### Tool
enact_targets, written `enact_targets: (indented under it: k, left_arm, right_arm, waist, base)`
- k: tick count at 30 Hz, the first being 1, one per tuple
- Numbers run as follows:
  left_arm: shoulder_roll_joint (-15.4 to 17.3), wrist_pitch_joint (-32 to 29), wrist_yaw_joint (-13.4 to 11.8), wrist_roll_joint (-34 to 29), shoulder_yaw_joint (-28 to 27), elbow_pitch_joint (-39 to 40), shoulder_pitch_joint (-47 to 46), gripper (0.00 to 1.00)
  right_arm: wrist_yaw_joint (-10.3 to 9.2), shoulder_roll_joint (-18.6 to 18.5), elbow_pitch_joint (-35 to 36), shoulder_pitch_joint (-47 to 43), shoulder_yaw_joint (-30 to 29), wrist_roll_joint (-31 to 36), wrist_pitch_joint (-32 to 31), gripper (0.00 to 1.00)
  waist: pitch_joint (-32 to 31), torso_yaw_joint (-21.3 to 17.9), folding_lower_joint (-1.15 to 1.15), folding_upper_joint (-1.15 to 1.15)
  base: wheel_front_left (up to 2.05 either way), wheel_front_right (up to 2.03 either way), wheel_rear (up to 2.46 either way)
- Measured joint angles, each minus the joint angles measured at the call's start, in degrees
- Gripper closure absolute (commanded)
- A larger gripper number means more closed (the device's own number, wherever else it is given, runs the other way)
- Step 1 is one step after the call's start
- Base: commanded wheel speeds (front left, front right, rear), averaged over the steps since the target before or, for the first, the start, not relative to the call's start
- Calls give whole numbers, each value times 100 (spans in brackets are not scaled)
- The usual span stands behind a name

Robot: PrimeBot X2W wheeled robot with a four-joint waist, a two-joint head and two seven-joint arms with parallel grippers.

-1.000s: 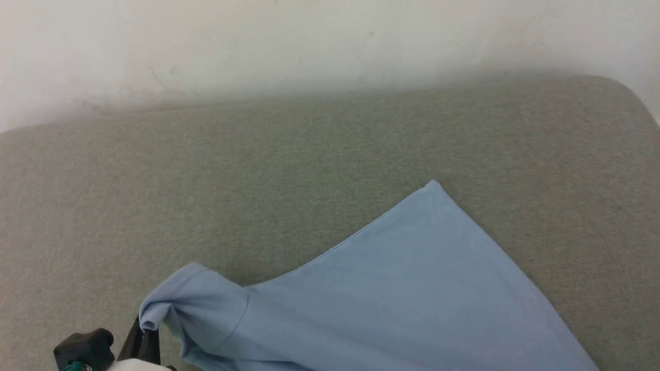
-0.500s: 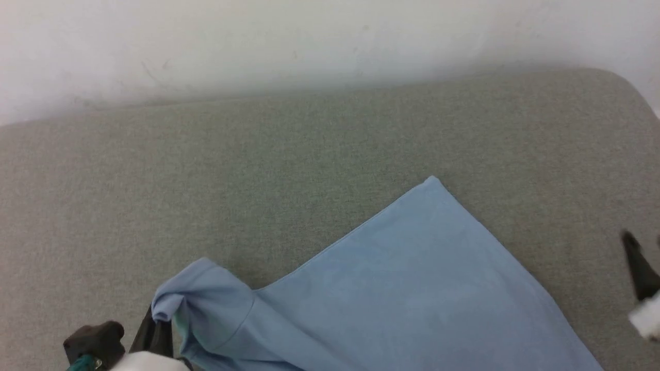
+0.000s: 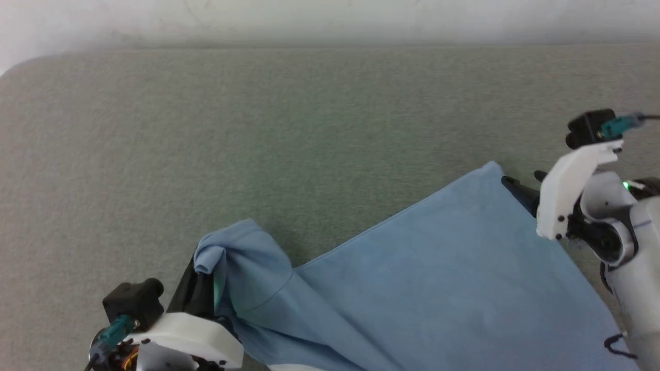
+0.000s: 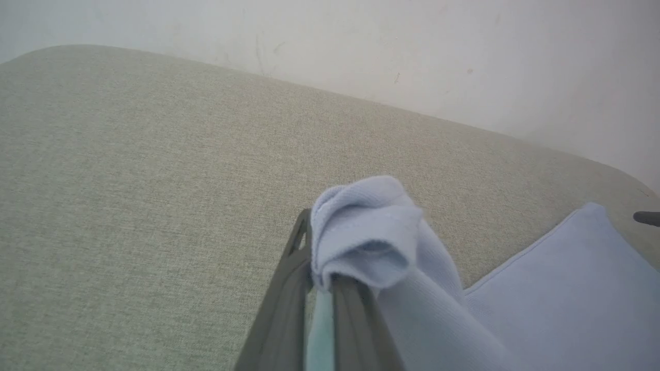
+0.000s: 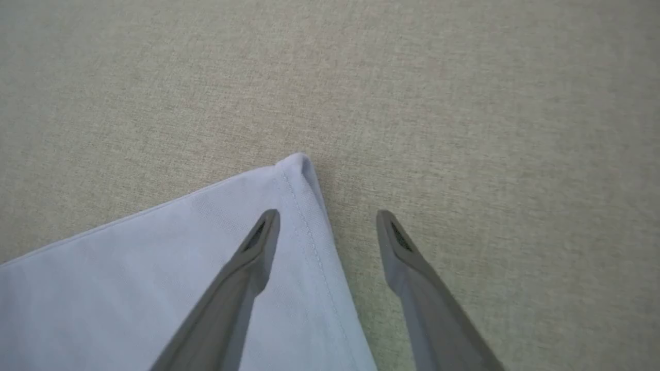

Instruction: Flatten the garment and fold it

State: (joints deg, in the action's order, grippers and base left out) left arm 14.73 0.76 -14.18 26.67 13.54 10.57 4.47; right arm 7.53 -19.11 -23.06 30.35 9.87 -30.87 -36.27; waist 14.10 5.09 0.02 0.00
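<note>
Across coarse grey upholstery [image 3: 309,129], soft blue knit garment [image 3: 438,288]

The left end effector [image 3: 201,282] is clamped closed; the right end effector [image 5: 327,216] has its fingers spread.

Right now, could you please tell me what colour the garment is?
Plain light blue garment, no pattern visible; the head view shows it best.

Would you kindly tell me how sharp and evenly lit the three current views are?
Head view: soft overall, the wall washed out. Left wrist view: the garment shows crisp knit beside the left gripper. Right wrist view: sharpest, hem stitching clear between the right gripper fingers, light flat and even.
</note>
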Motion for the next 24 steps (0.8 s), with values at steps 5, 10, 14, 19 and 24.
enact_targets:
  k: [5, 10, 14, 19, 24]
  left_arm:
    - [-79, 124, 92, 0, 119, -183, -196, 100]
    - [-154, 191, 196, 1, 215, -390, -288, 100]
    - [-160, 238, 208, 5, 220, -513, -287, 100]
    - [-54, 232, 297, 52, 157, -589, -357, 100]
    - [364, 116, 565, 75, -80, -692, -1139, 100]
  right_arm:
    - [0, -129, -527, 476, 428, 1, -502, 0]
    - [-2, -326, -868, 726, 736, -272, -1325, 64]
    - [-2, -431, -882, 775, 831, -464, -1568, 100]
    - [-1, -491, -666, 701, 1071, -531, -1189, 100]
    - [0, -725, -278, 677, 976, -322, -142, 100]
  waist:
    - [204, 293, 0, 0]
    - [314, 545, -3, 0]
    - [291, 635, -2, 0]
    - [151, 569, -1, 0]
    - [-136, 467, -1, 0]
  base:
    - [0, 0, 0]
    - [0, 0, 0]
    - [0, 0, 0]
    - [0, 0, 0]
    - [0, 0, 0]
